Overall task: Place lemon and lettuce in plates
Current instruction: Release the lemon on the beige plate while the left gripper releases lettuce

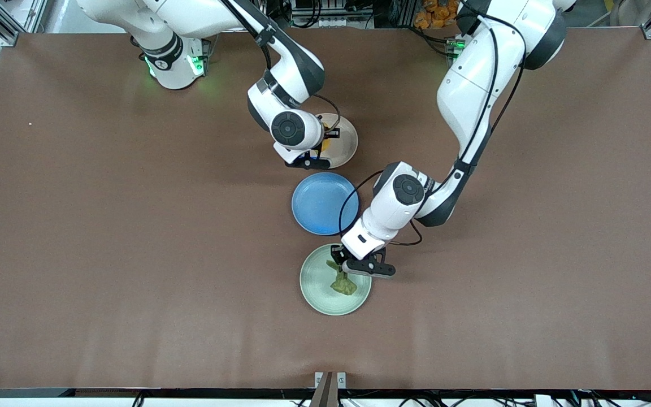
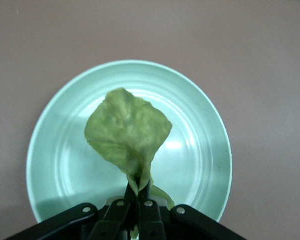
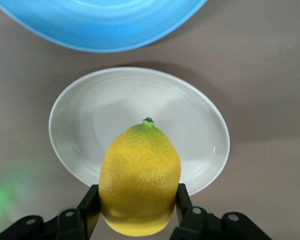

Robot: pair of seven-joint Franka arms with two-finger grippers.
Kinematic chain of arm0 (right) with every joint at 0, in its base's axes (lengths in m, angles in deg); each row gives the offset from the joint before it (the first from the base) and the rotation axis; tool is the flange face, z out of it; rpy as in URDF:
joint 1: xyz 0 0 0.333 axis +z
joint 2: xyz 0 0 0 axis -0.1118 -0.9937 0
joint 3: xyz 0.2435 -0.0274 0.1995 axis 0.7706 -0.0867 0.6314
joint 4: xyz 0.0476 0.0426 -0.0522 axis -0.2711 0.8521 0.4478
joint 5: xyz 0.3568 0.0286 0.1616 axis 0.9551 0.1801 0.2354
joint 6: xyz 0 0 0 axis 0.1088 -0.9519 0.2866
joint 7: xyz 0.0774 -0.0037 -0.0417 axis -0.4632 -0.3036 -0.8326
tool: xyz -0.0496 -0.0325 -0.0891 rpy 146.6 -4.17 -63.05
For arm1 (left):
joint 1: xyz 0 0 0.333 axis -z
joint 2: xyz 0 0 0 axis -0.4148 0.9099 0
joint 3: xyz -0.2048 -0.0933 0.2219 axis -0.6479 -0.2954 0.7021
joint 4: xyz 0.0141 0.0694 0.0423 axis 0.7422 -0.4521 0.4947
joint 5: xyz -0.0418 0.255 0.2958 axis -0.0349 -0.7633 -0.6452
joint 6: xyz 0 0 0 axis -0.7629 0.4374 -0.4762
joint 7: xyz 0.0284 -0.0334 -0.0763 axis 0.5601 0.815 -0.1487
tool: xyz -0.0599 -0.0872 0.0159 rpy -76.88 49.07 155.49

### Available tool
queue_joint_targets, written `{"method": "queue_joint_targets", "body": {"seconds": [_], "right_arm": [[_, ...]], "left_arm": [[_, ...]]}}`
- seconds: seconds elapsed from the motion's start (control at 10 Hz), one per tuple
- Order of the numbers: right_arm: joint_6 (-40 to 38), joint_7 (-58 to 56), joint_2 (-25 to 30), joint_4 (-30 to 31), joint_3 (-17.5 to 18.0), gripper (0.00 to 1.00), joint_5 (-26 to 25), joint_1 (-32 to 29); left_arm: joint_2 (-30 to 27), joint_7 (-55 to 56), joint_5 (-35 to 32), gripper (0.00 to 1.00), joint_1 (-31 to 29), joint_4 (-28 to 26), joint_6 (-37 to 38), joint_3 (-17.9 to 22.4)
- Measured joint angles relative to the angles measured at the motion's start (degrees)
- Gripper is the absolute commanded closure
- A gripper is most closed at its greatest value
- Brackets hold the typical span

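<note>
My left gripper (image 1: 343,270) is shut on the stem end of the lettuce (image 1: 343,281), a crinkled green leaf that hangs over the mint green plate (image 1: 314,282). In the left wrist view the lettuce (image 2: 127,135) spreads over the green plate (image 2: 200,145) from my shut gripper (image 2: 137,192). My right gripper (image 1: 325,146) is shut on the lemon (image 1: 325,141) over the beige plate (image 1: 345,141). In the right wrist view the yellow lemon (image 3: 140,177) fills my gripper (image 3: 139,200) above the pale plate (image 3: 90,115).
A blue plate (image 1: 324,202) lies between the beige plate and the green plate; its rim shows in the right wrist view (image 3: 100,25). The brown table (image 1: 105,226) spreads wide toward both ends.
</note>
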Motion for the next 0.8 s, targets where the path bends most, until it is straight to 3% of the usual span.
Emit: {"method": "queue_joint_targets", "body": {"seconds": [0.1,0.2,0.3,0.8], "right_arm": [[0.2,0.0,-0.7,0.0,0.0,0.68,0.0,-0.2],[0.2,0.1,-1.2,0.0,-0.1,0.52,0.0,-0.3],[0.2,0.1,-1.5,0.0,-0.1,0.01,0.0,-0.3],[-1.1,0.3,-1.3,-1.9,0.0,0.0,0.1,-0.6]], "left_arm": [[0.1,1.5,0.0,0.0,0.3,0.1,-0.1,0.0],[0.1,2.0,0.0,0.0,0.5,0.4,-0.1,0.3],[0.1,2.0,0.0,0.0,0.7,0.8,-0.2,1.0],[-5.1,2.0,0.0,0.0,0.9,2.5,3.3,5.7]]}}
